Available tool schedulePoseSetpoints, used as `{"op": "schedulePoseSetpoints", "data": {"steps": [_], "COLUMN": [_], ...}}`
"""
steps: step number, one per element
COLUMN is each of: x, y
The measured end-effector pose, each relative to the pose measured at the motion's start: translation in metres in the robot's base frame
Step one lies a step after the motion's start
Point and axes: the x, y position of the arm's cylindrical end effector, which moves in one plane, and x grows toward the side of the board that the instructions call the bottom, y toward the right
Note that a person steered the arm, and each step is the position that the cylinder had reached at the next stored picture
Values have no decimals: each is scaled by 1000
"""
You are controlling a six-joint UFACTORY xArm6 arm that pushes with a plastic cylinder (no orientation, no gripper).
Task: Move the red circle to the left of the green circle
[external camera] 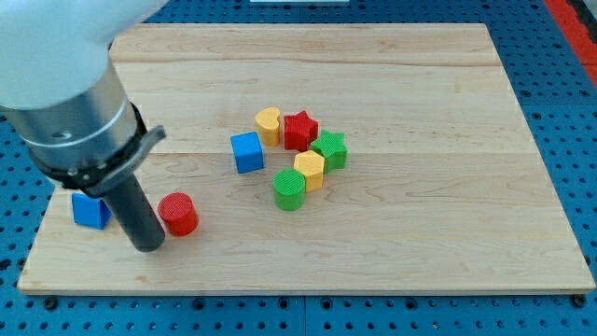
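You're mid-approach: my tip point(149, 246) (a bare rod, no fingers) sits just left of the red circular block point(177, 214) near the wooden tabletop's point(438, 252) bottom-left corner, so push rightward, stopping left of the green circular block point(290, 189).

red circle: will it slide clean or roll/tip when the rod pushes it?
Likely slides: the red circle stands on its flat end, squat, so tipping seems unlikely. Round sides may let it slip off my tip, just at its left, if pushed off-centre. Probably light, judging by its small size.
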Motion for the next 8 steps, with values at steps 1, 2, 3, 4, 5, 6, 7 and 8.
{"op": "schedulePoseSetpoints", "data": {"steps": [1, 2, 3, 4, 5, 6, 7, 8], "x": [-15, -12, -10, -18, -32, -47, -52, -52], "y": [9, 38, 61, 61, 61, 61, 60, 36]}}
